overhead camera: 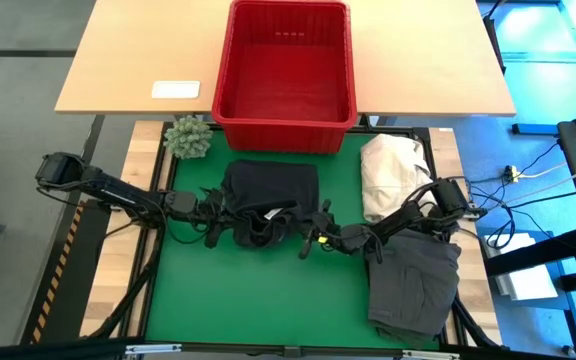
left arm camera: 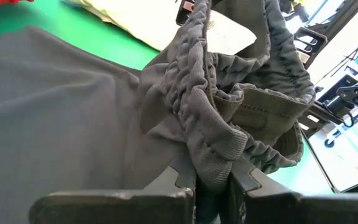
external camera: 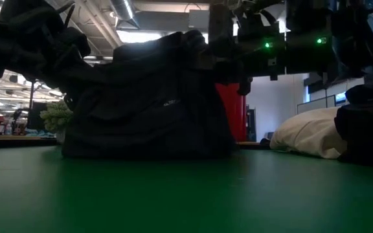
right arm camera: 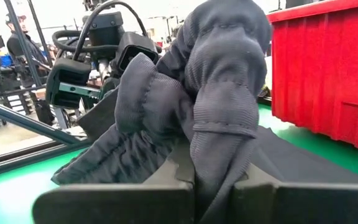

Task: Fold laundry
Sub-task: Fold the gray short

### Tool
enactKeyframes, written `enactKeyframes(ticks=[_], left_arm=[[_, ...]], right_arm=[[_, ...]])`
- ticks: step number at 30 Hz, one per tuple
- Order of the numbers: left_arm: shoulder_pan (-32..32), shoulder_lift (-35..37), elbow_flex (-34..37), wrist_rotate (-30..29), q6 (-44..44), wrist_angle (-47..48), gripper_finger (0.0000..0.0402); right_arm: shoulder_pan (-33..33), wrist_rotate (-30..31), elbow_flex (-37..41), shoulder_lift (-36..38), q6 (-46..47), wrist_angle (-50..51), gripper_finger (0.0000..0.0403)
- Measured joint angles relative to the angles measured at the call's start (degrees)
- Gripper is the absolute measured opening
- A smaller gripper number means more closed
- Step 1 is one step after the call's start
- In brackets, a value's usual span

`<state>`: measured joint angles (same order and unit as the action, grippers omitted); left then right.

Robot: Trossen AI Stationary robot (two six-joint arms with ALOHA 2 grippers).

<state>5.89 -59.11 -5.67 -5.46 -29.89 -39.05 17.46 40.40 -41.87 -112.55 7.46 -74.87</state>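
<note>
When I look down from above, my left gripper (overhead camera: 218,212) and right gripper (overhead camera: 313,238) both pinch the black garment (overhead camera: 268,195) on the green mat (overhead camera: 258,290), just in front of the red basket (overhead camera: 286,70). Low down, it hangs bunched. Each wrist view shows fingers squeezing its stretchy waistband.

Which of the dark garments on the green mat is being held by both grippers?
The black garment at mid-mat in front of the red basket; the left gripper and right gripper pinch its gathered hem. The grey garment lies untouched at right.
</note>
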Motion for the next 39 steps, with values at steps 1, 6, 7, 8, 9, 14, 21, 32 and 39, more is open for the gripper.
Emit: enactKeyframes(ticks=[1,6,7,8,9,14,21,32,39], left_arm=[[0.0,0.0,0.0,-0.1,0.0,0.0,0.0022],[0.0,0.0,0.0,-0.4,0.0,0.0,0.0022],[0.0,0.0,0.0,-0.4,0.0,0.0,0.0022],[0.0,0.0,0.0,-0.4,0.0,0.0,0.0022],[0.0,0.0,0.0,-0.4,0.0,0.0,0.0022],[0.0,0.0,0.0,-0.4,0.0,0.1,0.0022],[0.0,0.0,0.0,0.0,0.0,0.6,0.0022],[0.0,0.0,0.0,0.0,0.4,1.5,0.0022],[0.0,0.0,0.0,0.0,0.5,2.5,0.0022]], right_arm=[[-0.2,0.0,-0.4,0.0,0.0,0.8,0.0011],[-0.3,-0.4,-2.4,0.0,-0.2,4.5,0.0011],[-0.3,-0.5,-2.7,0.0,-0.2,5.3,0.0011],[-0.3,-0.5,-3.0,0.0,-0.2,6.0,0.0011],[-0.3,-0.5,-3.2,0.0,-0.2,6.7,0.0011],[-0.3,-0.5,-3.7,0.0,-0.2,7.8,0.0011],[-0.3,0.0,-3.7,0.0,-0.2,7.9,0.0011],[-0.3,0.6,-3.7,0.0,0.0,9.0,0.0011],[-0.3,0.6,-3.7,0.0,0.1,9.1,0.0011]])
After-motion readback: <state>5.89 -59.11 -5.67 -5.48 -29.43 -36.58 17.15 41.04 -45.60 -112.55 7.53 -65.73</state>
